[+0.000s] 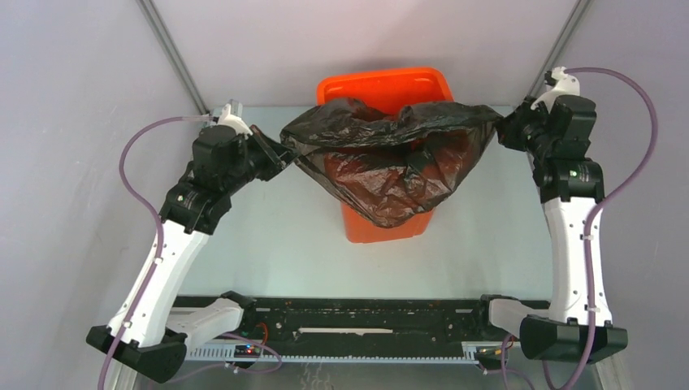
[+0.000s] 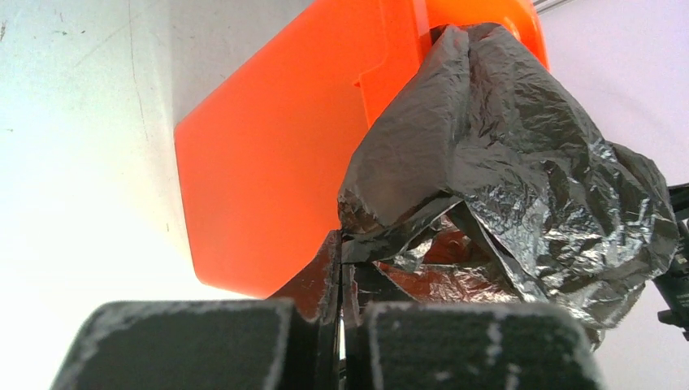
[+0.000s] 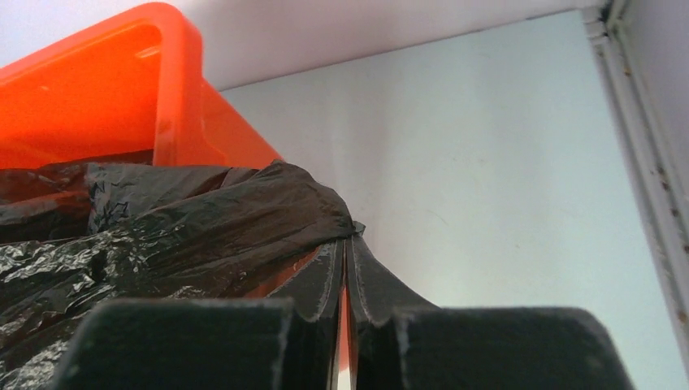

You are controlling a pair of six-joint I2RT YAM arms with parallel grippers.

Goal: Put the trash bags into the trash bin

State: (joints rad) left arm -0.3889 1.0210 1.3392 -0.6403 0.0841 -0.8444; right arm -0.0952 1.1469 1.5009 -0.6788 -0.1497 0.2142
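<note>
A glossy black trash bag (image 1: 388,154) hangs stretched between my two grippers above the bright orange trash bin (image 1: 388,85), its lower part sagging over the bin's front and letting the orange show through. My left gripper (image 1: 286,154) is shut on the bag's left edge; the left wrist view shows the film (image 2: 504,162) pinched at the fingertips (image 2: 331,268) with the bin's side (image 2: 276,162) behind. My right gripper (image 1: 500,126) is shut on the bag's right edge; the right wrist view shows the bag (image 3: 203,227) pinched at the fingertips (image 3: 325,276) beside the bin's rim (image 3: 175,73).
The bin stands at the back middle of the pale table (image 1: 268,236), close to the rear wall. Enclosure walls and metal frame posts (image 1: 175,53) flank both arms. A black rail (image 1: 357,317) runs along the near edge between the arm bases.
</note>
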